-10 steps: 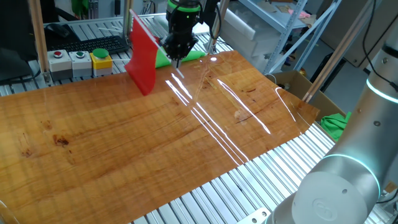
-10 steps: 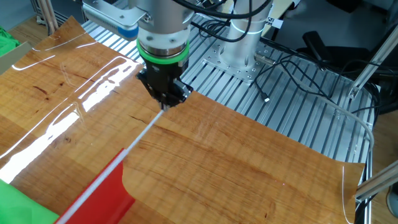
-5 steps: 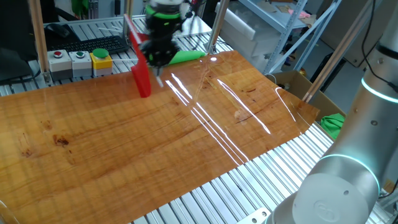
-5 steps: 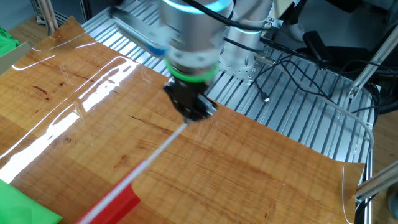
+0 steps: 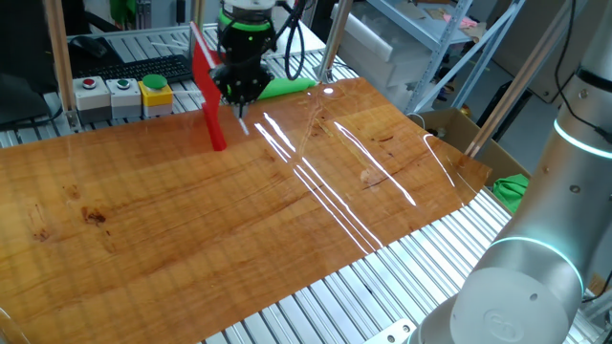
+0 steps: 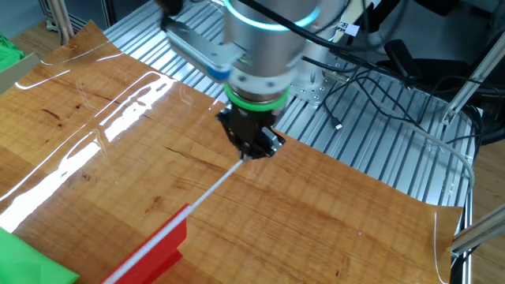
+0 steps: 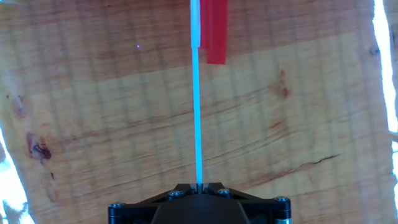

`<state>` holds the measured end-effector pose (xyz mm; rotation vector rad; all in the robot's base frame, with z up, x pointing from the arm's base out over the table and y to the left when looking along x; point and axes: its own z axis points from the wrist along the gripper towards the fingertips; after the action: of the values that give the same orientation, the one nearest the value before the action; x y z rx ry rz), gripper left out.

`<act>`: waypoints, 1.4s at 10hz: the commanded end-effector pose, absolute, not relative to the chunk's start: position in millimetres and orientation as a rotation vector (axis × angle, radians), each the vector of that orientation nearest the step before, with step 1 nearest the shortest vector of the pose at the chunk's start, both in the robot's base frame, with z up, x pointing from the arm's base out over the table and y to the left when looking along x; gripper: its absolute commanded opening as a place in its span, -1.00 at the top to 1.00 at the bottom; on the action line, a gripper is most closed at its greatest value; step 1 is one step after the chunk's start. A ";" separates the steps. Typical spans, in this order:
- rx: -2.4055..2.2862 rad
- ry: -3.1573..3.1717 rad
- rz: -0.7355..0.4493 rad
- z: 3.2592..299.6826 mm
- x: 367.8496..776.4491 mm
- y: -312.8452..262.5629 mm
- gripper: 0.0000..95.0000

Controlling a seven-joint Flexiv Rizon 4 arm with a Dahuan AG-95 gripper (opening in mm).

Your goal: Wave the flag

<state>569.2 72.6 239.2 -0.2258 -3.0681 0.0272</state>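
One flag [image 5: 207, 96] in play, and it's up in the air above the far end of the wooden table [image 5: 287, 220], red cloth hanging off the thin white stick [image 6: 211, 184], clear of the boards. I've got that stick pinched at its bare end, jaws clenched on it: my gripper [image 6: 251, 152] shows it running straight out from between my fingers, and the hand view has it dead centre, pennant at the far tip. Holding the very end makes sense, I reckon: it gives the cloth the widest arc for a wave. Behind me lies a green cloth [image 5: 277, 87], beside a box of buttons [image 5: 124, 94], close by the flag
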 end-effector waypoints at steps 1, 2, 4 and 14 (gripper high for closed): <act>-0.192 -3.060 0.015 241.5 576.2 48.4 1.00; -0.182 -3.053 0.018 242.3 577.6 37.1 1.00; -0.180 -3.050 0.019 242.3 580.2 18.7 1.00; -0.385 -2.963 0.046 239.0 586.2 -1.3 1.00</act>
<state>587.8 -1.1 239.3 -0.3851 -2.9598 0.0452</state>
